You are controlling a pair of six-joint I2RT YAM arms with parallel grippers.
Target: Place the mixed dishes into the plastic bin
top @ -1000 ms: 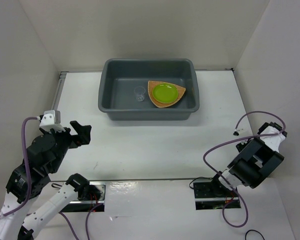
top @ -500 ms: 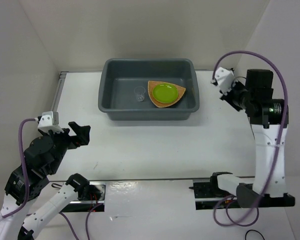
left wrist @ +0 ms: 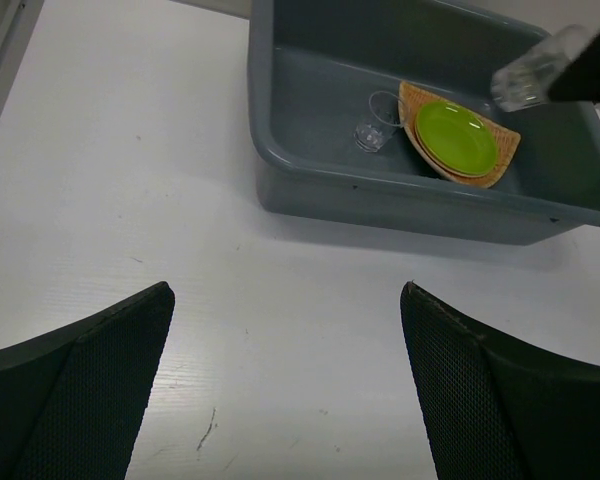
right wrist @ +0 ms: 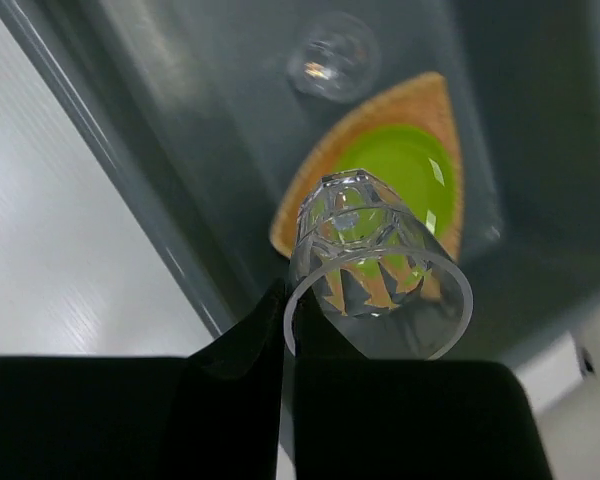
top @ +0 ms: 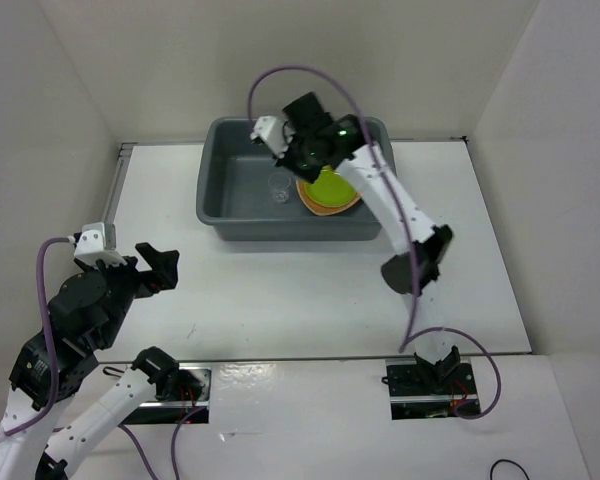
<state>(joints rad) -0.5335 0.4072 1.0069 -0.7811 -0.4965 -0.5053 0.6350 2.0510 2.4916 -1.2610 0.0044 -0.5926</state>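
Plastic bin, right hand pinching clear glass

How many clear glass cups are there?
2. One clear faceted glass cup is held by the right gripper above the dark grey plastic bin; the other cup sits inside, beside the orange woven plate.

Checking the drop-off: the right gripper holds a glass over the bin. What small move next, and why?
Probably lower it toward the bare bin floor: the right gripper pinches the clear glass by its rim above the green plate.

White table — plain white walls around.
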